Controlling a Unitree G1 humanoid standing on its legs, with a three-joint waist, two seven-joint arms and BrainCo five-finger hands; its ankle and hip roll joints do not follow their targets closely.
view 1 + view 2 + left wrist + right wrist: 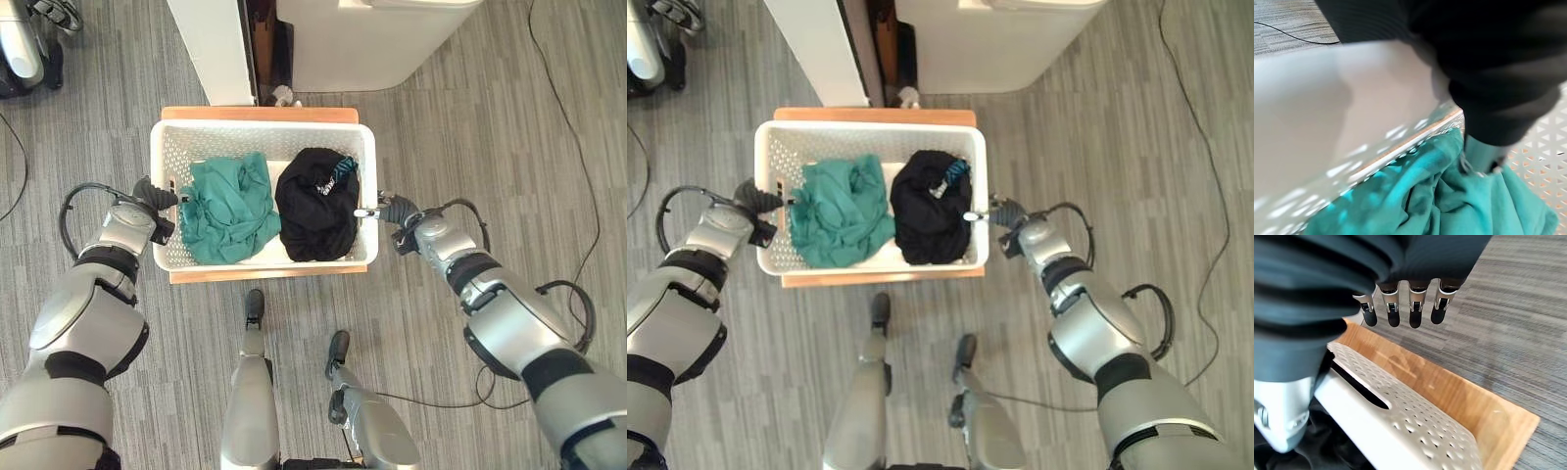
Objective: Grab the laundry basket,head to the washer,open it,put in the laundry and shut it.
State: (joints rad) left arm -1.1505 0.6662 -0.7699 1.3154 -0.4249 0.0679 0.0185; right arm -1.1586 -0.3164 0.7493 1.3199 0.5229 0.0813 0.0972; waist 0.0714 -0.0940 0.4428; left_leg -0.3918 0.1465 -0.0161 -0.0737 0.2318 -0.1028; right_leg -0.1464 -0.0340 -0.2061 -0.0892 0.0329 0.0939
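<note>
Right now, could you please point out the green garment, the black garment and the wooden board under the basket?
green garment [227,208], left eye view, middle of the crumpled cloth.
black garment [315,206], left eye view, centre of the bundle.
wooden board [1449,396], right wrist view, bare top surface beside the basket.

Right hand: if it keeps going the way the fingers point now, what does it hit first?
Probably the laundry basket. The right hand points inward at its right wall, thumb over the rim beside the black laundry, fingers outside by the handle slot. Depth is unclear.
</note>
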